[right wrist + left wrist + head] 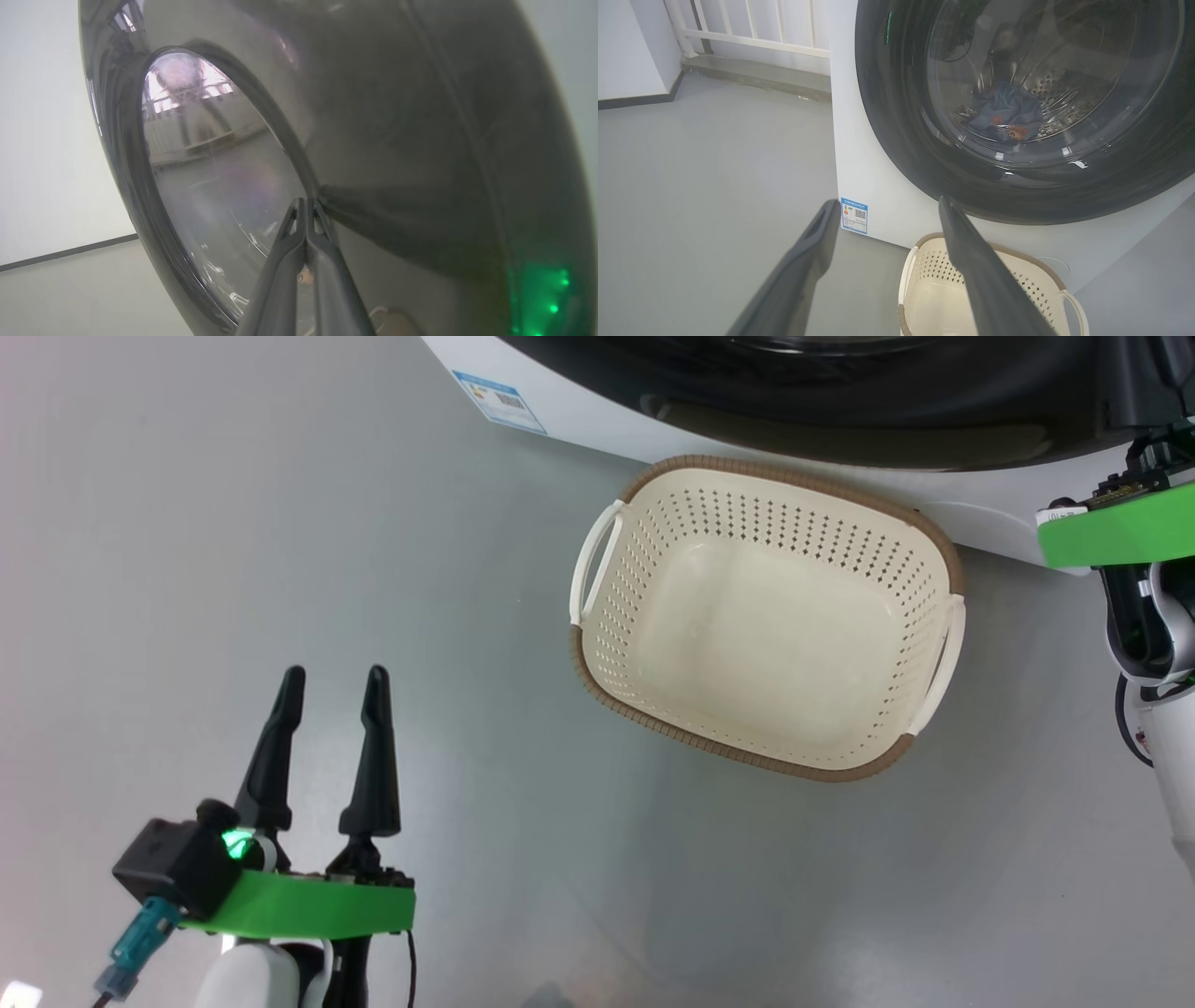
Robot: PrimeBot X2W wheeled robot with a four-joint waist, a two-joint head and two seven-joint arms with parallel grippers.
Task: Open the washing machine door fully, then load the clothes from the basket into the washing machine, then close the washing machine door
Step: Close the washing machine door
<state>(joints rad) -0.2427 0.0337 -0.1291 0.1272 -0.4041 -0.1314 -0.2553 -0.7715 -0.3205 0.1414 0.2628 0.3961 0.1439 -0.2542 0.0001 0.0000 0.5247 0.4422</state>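
Closing the washing machine door [420, 140] appeared to be the step in hand: the basket [653, 569] stood empty, and the clothes [1008, 109] lay in the drum behind the glass. The right gripper [306, 205], fingers pressed together on nothing, appeared to touch the door's black rim beside the window. The left gripper [335, 677] hung open and empty, near left. A firm latching push seemed due.

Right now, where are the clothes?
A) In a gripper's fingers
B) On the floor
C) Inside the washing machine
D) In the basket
C: in the left wrist view the blue clothes lie in the drum, seen through the glass of the washing machine door, while the basket holds nothing.
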